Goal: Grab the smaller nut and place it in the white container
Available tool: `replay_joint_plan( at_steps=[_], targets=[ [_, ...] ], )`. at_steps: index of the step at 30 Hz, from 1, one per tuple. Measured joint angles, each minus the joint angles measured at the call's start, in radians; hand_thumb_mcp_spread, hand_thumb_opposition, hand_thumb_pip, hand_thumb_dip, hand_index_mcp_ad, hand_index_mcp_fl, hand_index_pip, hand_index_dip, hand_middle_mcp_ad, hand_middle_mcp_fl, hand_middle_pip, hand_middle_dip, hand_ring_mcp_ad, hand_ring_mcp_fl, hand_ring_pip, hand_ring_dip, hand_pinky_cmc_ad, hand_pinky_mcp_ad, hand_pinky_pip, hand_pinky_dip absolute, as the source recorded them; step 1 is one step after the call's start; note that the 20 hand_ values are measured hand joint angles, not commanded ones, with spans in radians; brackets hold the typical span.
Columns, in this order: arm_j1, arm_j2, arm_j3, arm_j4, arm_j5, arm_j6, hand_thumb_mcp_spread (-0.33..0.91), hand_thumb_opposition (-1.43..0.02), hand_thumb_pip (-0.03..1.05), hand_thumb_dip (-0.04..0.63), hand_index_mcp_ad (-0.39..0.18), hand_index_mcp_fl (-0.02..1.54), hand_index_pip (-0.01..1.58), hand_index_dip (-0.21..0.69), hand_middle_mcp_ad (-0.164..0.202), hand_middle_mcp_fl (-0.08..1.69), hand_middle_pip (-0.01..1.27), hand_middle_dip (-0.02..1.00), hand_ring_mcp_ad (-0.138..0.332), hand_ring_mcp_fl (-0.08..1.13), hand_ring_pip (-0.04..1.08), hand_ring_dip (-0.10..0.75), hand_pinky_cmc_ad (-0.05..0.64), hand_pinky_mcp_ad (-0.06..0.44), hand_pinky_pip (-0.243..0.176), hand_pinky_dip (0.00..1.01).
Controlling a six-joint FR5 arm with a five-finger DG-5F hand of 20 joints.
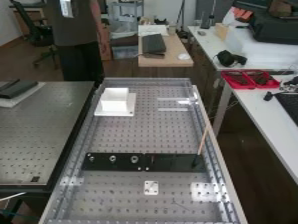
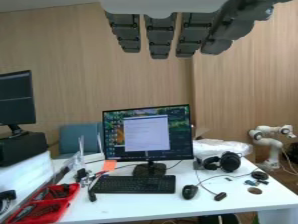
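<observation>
Nuts (image 1: 112,159) well apart from fingers (image 2: 159,36)

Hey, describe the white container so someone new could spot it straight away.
Find the middle perforated bench. On its far end lies a white plate, and the container stands on that: a raised white box, unlike the flat white square nearer the camera.

From where I stood, the hand (image 2: 159,35) hung from the wrist view's top edge, below a smooth pale casing (image 2: 159,6). Its dark grey fingers (image 2: 125,30) were held out straight, side by side, with narrow gaps between some of them.
</observation>
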Motion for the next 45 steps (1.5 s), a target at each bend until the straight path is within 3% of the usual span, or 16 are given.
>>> replay_joint_plan(
  at_steps=[4,6,7,10,13,17,22,25,40,45],
  targets=[
    [-0.001,-0.001,0.000,0.000,-0.004,0.001,0.02,-0.05,0.03,0.000,-0.030,0.02,0.01,0.016,0.065,0.01,0.02,0.02,0.065,0.00,0.01,0.012,0.065,0.051,-0.010,0.02],
    [-0.001,-0.001,0.001,-0.001,-0.005,0.000,0.16,-0.26,0.21,0.012,-0.030,0.02,0.01,0.016,0.065,0.01,0.03,0.04,0.068,0.00,0.01,0.014,0.082,0.065,-0.012,0.08],
    [-0.001,-0.001,0.001,-0.001,-0.005,0.000,0.21,-0.36,0.27,0.023,-0.037,0.02,0.01,0.014,0.068,0.01,0.06,0.05,0.070,0.00,0.02,0.021,0.101,0.098,-0.010,0.14],
    [0.000,0.000,0.001,0.000,-0.004,-0.002,0.26,-0.54,0.26,0.030,-0.051,0.02,0.03,0.030,0.070,0.01,0.09,0.10,0.089,0.01,0.04,0.049,0.211,0.199,-0.031,0.28],
    [0.002,0.000,0.001,-0.001,-0.001,-0.005,0.28,-0.59,0.26,0.031,-0.056,0.02,0.04,0.051,0.066,0.01,0.11,0.14,0.120,0.00,0.05,0.052,0.316,0.265,-0.045,0.34],
    [0.004,0.003,-0.005,-0.001,0.006,-0.011,0.28,-0.62,0.26,0.030,-0.056,0.02,0.06,0.063,0.070,0.01,0.12,0.16,0.154,0.00,0.06,0.066,0.384,0.312,-0.063,0.40],
    [0.008,0.013,-0.039,0.012,0.024,-0.022,0.28,-0.65,0.27,0.030,-0.056,0.02,0.06,0.063,0.072,0.01,0.12,0.17,0.169,0.00,0.09,0.075,0.412,0.330,-0.065,0.43],
    [0.008,0.024,-0.069,0.031,0.031,-0.020,0.28,-0.65,0.27,0.033,-0.056,0.02,0.07,0.063,0.072,0.01,0.12,0.19,0.169,0.00,0.08,0.082,0.435,0.328,-0.091,0.44],
    [-0.015,0.062,-0.211,0.118,0.028,-0.015,0.29,-0.66,0.32,0.031,-0.059,0.02,0.08,0.063,0.070,0.01,0.13,0.19,0.173,0.00,0.08,0.082,0.435,0.330,-0.089,0.45],
    [-0.039,0.074,-0.255,0.150,0.011,-0.015,0.30,-0.68,0.38,0.040,-0.075,0.02,0.08,0.063,0.075,0.01,0.13,0.19,0.175,0.00,0.08,0.086,0.435,0.330,-0.096,0.46]
  ],
)
